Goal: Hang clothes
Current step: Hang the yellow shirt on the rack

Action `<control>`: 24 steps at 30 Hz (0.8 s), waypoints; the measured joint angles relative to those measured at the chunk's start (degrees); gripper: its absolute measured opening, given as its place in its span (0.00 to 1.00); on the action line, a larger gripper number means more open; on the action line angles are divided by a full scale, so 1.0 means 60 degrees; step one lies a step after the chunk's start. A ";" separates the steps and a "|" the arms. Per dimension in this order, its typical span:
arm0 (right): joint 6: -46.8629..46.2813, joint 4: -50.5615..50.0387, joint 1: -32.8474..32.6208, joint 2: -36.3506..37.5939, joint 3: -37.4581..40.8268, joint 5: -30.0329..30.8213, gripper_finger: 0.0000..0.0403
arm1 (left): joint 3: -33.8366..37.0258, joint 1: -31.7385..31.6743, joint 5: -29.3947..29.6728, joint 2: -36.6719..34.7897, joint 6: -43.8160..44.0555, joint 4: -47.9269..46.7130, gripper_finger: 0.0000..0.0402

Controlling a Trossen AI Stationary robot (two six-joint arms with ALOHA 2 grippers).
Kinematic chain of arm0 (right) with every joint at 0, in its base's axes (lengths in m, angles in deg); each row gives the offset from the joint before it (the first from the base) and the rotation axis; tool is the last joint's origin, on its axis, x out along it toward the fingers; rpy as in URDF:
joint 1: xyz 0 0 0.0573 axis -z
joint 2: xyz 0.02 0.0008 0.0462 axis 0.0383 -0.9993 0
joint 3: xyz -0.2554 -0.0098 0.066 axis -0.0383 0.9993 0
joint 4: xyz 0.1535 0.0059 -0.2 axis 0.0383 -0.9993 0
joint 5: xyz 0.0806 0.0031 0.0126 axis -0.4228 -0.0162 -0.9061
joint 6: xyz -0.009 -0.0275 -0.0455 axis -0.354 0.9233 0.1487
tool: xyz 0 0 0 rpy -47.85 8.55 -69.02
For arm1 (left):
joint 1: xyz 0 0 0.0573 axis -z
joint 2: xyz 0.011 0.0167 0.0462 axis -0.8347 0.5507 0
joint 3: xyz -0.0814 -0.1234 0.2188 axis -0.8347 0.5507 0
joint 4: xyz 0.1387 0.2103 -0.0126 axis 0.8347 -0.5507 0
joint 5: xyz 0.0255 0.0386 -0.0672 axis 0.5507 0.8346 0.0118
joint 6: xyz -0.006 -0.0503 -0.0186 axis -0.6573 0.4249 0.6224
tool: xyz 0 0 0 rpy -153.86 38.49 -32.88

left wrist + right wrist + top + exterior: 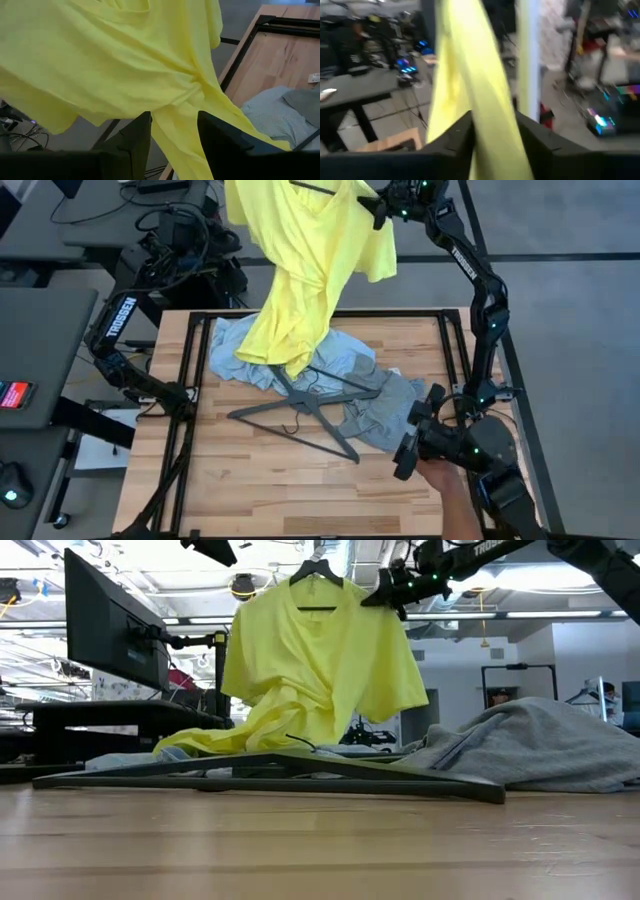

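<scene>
My right gripper (379,210) is opening at the neon-yellow T-shirt (305,270) beyond the table's far edge (400,311), hem trailing onto the pale blue shirt (235,355). My left gripper (174,135) is open just beside the T-shirt; the grey T-shirt (385,415) lies near the table's right rail.

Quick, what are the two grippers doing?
Left gripper: open, holding nothing.
Right gripper: opening at the yellow T-shirt.

Setting: robotics lab or research workspace. Evidence: wooden tabletop (300,480) in a black frame, dark monitor (115,625) on an arm mount, cable-strewn desks (355,90), ceiling strip lights (520,615), exposed ductwork overhead, open-plan room beyond.
</scene>
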 joint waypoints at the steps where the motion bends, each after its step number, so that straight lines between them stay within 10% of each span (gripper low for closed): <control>1: -0.0069 -0.0345 0.0062 0.0035 0.0000 0.0018 0.41 | 0.0000 0.0000 0.0000 0.0000 0.0027 -0.0039 0.36; 17: -0.0756 -0.7300 -0.0822 0.0904 0.0106 -0.0124 0.55 | 0.0000 0.0000 0.0000 0.0000 0.0245 -0.0702 0.36; 24: -0.0848 -0.7162 -0.2433 0.0897 0.1344 -0.0006 0.55 | 0.0000 0.0000 0.0000 0.0000 0.0314 -0.0719 0.36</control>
